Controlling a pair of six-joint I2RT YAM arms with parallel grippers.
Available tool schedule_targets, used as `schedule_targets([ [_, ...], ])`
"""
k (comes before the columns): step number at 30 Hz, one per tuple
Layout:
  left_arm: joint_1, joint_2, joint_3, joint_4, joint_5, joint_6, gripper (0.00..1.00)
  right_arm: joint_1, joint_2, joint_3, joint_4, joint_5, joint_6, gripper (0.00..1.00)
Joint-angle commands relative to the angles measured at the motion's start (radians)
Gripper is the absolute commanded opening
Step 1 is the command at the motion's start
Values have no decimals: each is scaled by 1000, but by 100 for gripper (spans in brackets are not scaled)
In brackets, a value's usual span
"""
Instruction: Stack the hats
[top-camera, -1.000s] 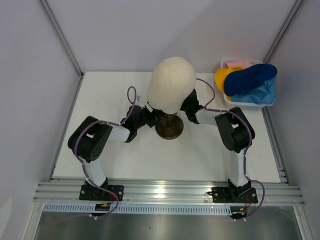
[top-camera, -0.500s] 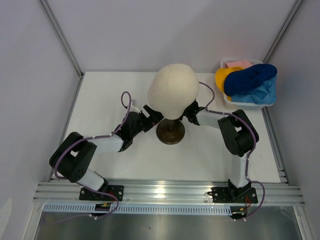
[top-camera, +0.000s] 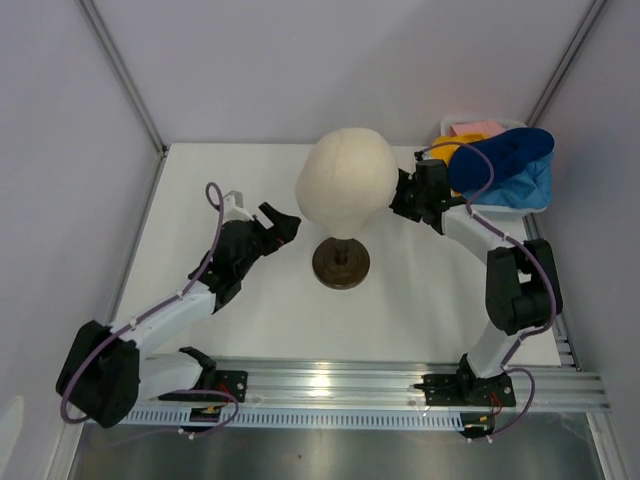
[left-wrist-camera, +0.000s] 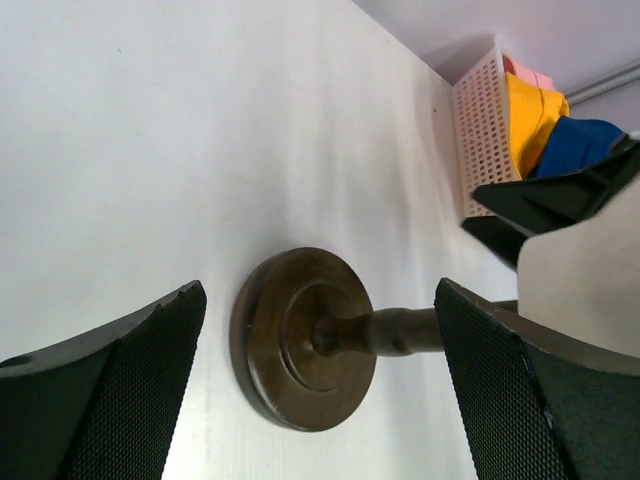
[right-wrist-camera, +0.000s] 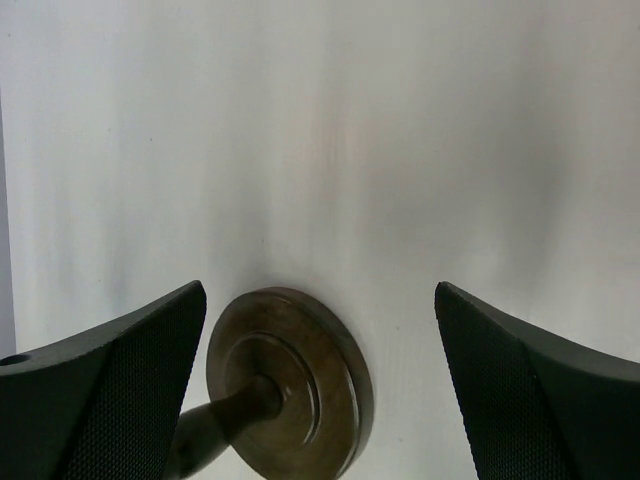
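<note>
We are holding both hands, left hand (top-camera: 283, 224) and right hand (top-camera: 408, 195), wide and empty beside the mannequin head (top-camera: 345, 182); reaching for the hats (top-camera: 495, 160) risks toppling it.

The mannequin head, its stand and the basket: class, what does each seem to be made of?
Mannequin head: matte cream, probably foam or cloth-covered; no shine shows. Stand: dark brown with turned rings and a soft sheen, likely varnished wood, possibly metal. Basket: white, rigid grid of holes, apparently moulded plastic.
</note>
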Motion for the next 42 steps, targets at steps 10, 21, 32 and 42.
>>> schedule_targets([
  [10, 54, -225, 215, -322, -105, 279, 99, -64, -421, -43, -200, 183, -76, 100],
  [21, 54, -282, 428, -728, -9, 388, 99, -473, -497, 172, -446, 381, -171, 100],
  [32, 55, -353, 447, -796, -127, 462, 100, -572, -348, 250, -299, 295, -217, 100],
  [42, 69, -339, 438, -798, -168, 483, 100, -570, -139, 344, -196, 156, -229, 72],
])
